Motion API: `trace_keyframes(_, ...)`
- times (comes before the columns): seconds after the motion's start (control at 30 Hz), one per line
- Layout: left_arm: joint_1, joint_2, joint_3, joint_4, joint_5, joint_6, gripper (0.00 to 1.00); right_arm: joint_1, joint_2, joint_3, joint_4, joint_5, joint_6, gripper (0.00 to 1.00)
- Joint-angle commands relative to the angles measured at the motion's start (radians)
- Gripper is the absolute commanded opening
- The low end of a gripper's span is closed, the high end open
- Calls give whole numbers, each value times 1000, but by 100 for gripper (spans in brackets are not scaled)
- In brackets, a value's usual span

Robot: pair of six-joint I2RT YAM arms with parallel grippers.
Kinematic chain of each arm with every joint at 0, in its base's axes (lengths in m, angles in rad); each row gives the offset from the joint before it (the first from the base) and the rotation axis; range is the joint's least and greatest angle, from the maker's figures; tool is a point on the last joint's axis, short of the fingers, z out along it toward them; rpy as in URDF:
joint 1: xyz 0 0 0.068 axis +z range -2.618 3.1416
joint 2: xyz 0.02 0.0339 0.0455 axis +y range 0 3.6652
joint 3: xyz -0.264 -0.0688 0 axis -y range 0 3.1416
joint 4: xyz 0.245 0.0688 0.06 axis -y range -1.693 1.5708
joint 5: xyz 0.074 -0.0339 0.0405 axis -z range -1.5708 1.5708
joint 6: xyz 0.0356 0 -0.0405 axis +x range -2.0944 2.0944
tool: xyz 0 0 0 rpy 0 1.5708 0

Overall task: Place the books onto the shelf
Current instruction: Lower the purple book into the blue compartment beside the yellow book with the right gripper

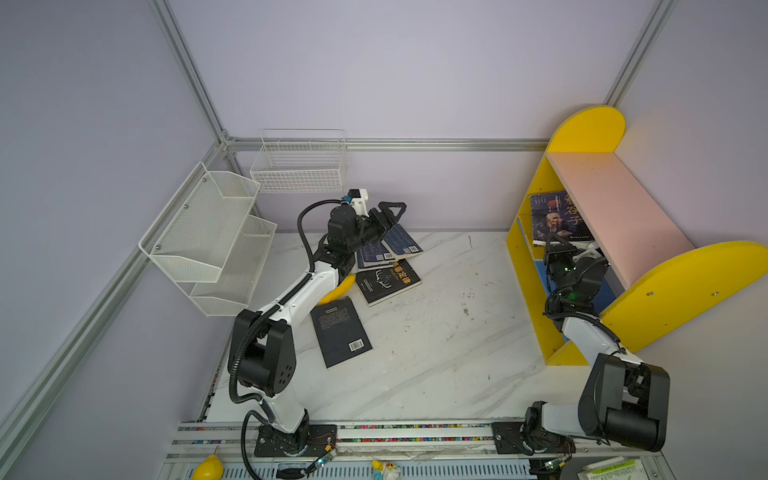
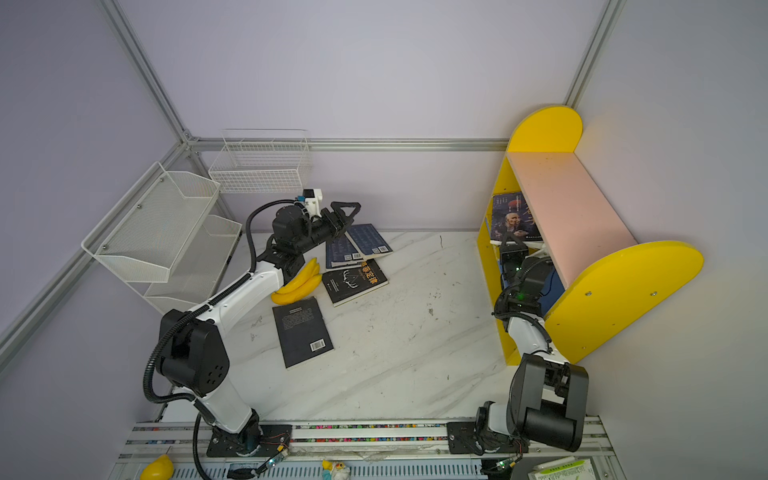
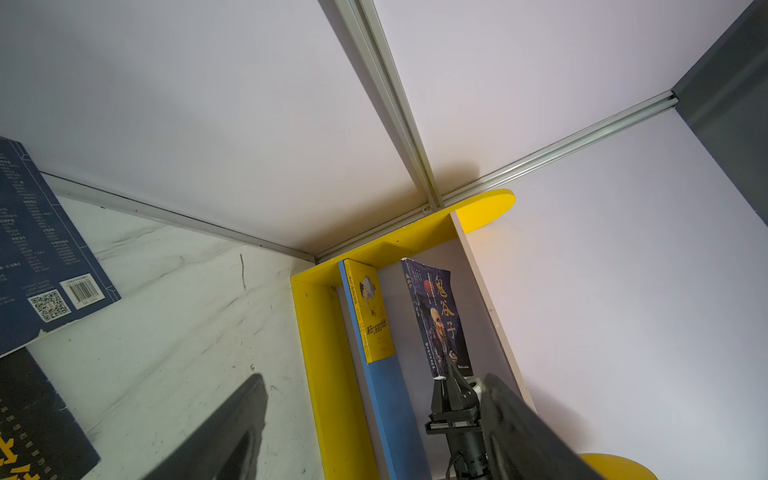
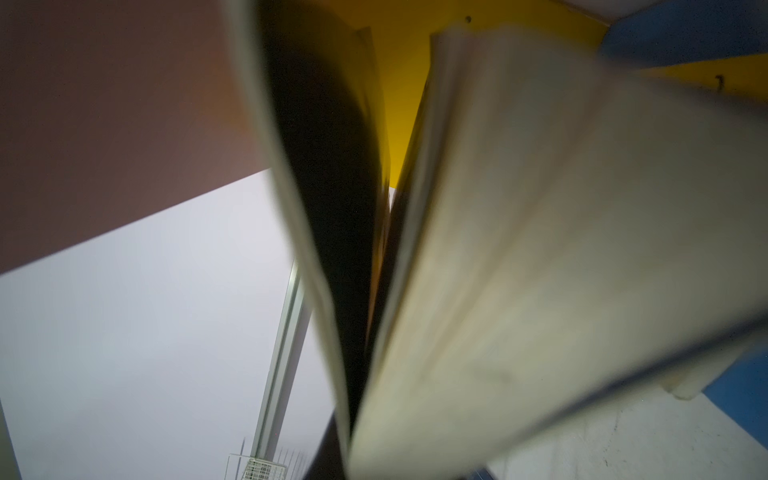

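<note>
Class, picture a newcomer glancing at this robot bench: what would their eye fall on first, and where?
The shelf with rounded yellow sides, on the right in both top views, stands out first; inside it the right claw is shut on an upright dark portrait book. Next come the loose books and yellow bananas on the marble table by the open left claw.

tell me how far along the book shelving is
Done: the yellow book sits in the shelf, on its blue board. In hand: the right gripper is shut on the dark portrait book, held upright inside the lower tier. To do: two navy books, the orange-titled black book and the face-down black book lie on the table; the open left gripper hovers over the navy pair.
</note>
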Motion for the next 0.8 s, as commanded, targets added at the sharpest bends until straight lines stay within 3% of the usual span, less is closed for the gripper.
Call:
trace_keyframes(0.0, 6, 5, -12, 69, 35, -19, 80, -12, 59, 83, 68, -52, -9, 12)
trace_keyframes(0.2, 9, 2, -22, 71, 33, -21, 80, -32, 185, 214, -28, -123, -50, 13)
trace_keyframes(0.4, 15, -2, -26, 71, 23, -21, 80, -52, 225, 301, -186, -81, -102, 13)
trace_keyframes(0.77, 19, 13, -15, 63, 13, -23, 80, -69, 334, 348, -210, -97, -92, 20)
